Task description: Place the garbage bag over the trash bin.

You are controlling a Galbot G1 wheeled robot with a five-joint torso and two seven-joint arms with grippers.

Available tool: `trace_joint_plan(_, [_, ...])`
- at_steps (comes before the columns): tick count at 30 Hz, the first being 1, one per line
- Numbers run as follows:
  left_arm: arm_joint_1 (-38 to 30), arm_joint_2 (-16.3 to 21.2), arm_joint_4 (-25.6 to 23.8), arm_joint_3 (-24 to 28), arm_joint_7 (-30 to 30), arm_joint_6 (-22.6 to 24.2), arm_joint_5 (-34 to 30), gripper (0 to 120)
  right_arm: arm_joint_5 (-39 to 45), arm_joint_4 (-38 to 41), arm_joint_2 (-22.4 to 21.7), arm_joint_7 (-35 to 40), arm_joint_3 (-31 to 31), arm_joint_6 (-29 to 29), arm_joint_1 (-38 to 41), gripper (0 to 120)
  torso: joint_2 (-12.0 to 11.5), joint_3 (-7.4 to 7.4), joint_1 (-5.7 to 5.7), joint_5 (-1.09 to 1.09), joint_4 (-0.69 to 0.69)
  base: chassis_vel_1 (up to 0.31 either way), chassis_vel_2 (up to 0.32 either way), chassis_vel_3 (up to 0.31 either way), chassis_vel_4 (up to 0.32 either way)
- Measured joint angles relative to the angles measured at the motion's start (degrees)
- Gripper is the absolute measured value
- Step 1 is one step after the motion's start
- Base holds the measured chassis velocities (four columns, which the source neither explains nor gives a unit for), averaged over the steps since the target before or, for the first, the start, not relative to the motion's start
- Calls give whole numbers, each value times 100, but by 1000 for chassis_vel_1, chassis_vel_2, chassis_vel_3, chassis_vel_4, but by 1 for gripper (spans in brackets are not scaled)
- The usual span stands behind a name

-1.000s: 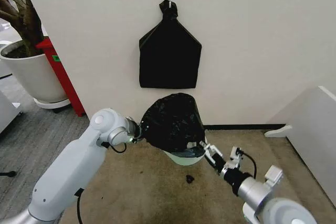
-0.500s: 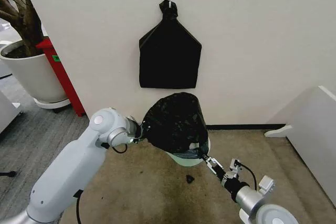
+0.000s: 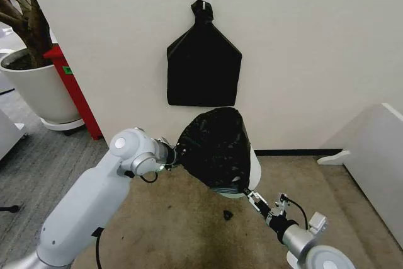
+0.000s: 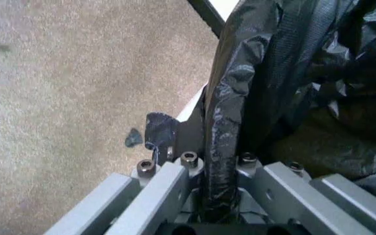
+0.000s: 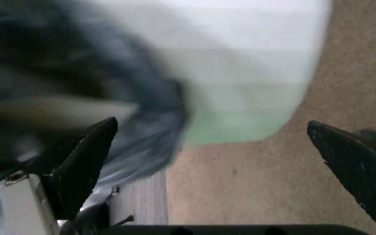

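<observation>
1. Since the earlier frames the garbage bag (image 3: 217, 148) has shifted a little to the right and now hangs lower over the trash bin (image 3: 253, 167). The left gripper (image 3: 173, 155) has followed it rightward, and the right gripper (image 3: 247, 194) has drawn in under the bin's near right side.

2. The bag and bin stand on the floor against the far wall, directly below a flat black bundle (image 3: 203, 70) hanging from a wall hook.

3. The left gripper's jaws are clenched on the bag: in its wrist view a bunched fold of the black film (image 4: 222, 161) runs straight down between the two metal fingers (image 4: 162, 188).

4. The right gripper's jaws stand released, spread wide on either side of the bin's pale wall (image 5: 253, 78), with a loose edge of bag (image 5: 142, 142) beside one finger (image 5: 86, 164).

5. Progress, as I judge it: the bag is draped over most of the bin, covering its top and left side, while a strip of the bin's right wall and its base are bare. Whether the bag's mouth is seated around the rim cannot be told. What is left seems to be pulling the hem down evenly and letting go.

6. Materials: the bag is thin, glossy, crinkled plastic that folds and catches light; the bin is smooth, rigid, cream-white and round, with a faint green tint low on its wall. The floor is short beige carpet with a small dark scrap (image 3: 227, 215) lying near the bin.
</observation>
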Motion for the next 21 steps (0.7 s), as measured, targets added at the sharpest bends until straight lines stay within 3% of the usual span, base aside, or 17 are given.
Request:
trace_joint_plan(6, [30,34,107,48,437,56,663,0,-240,818,10,22,-77,-19,-433,100,0,0,0,0,-1,0,0,0,0])
trace_joint_plan(8, [154,105,168,45,968,98,1174,0,-325,1120,18,43,-76,-27,-580,100,0,0,0,-1,-1,0,0,0,0])
trace_joint_plan(11, [499,325,322,12,2298,291,2137,0,-151,1614,-69,126,403,-51,-754,100,0,-1,0,-1,0,0,0,0,0])
trace_joint_plan(13, [552,368,352,8,2521,330,2289,0,-61,1669,-118,155,534,-55,-759,100,0,0,0,-1,0,0,0,0,0])
trace_joint_plan(15, [776,644,486,-5,3688,489,2930,0,786,1778,-520,315,1568,-208,-617,100,0,0,0,0,0,0,0,0,0])
trace_joint_plan(16, [822,720,507,-6,4019,523,3074,0,1096,1735,-675,339,1945,-316,-498,100,0,0,0,2,0,0,0,0,0])
trace_joint_plan(17, [822,720,507,-6,4019,523,3074,0,1096,1735,-675,339,1945,-316,-498,100,0,0,0,2,0,0,0,0,0])
trace_joint_plan(19, [1009,990,655,91,5385,468,4058,0,2149,1268,-1336,343,2912,-797,204,100,0,0,0,2,1,0,0,0,0])
trace_joint_plan(21, [1107,1186,855,167,6706,254,4950,0,2227,757,-1749,109,2953,-1075,774,100,0,1,0,0,2,0,0,0,0])
